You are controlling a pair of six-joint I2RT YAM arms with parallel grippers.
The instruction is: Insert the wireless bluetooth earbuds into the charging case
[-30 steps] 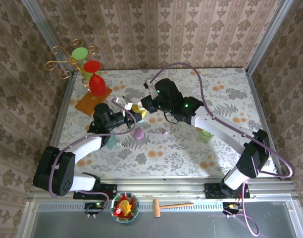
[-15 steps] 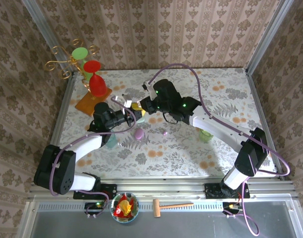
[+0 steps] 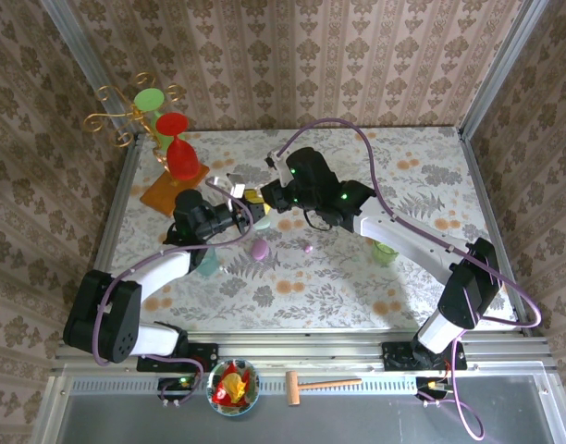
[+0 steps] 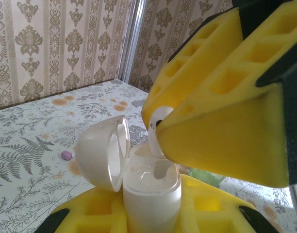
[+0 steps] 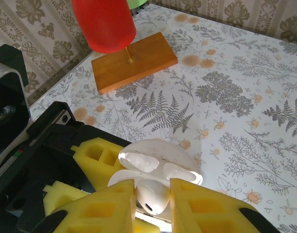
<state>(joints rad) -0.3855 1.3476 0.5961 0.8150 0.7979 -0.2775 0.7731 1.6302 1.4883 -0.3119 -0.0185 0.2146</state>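
My left gripper (image 4: 151,211) is shut on a white charging case (image 4: 151,191), held upright with its lid (image 4: 101,153) swung open to the left. My right gripper (image 5: 152,204) is shut on a pale white earbud (image 5: 153,196). The earbud's stem (image 4: 156,131) points down into the case's right-hand socket, just above it. In the top view the two grippers meet at the middle left, left (image 3: 235,209) and right (image 3: 257,197). A tiny lilac-purple bud (image 3: 308,248) lies on the table, also seen as the lilac-purple bud (image 4: 66,155) in the left wrist view.
A lilac oval case (image 3: 260,249) lies just near of the grippers. A red wine glass (image 3: 179,153) hangs upside down at the far left from a gold rack (image 3: 126,111) with a wooden base. A green cup (image 3: 385,252) sits to the right.
Both grippers have barely moved, keeping the earbud just above the open case.
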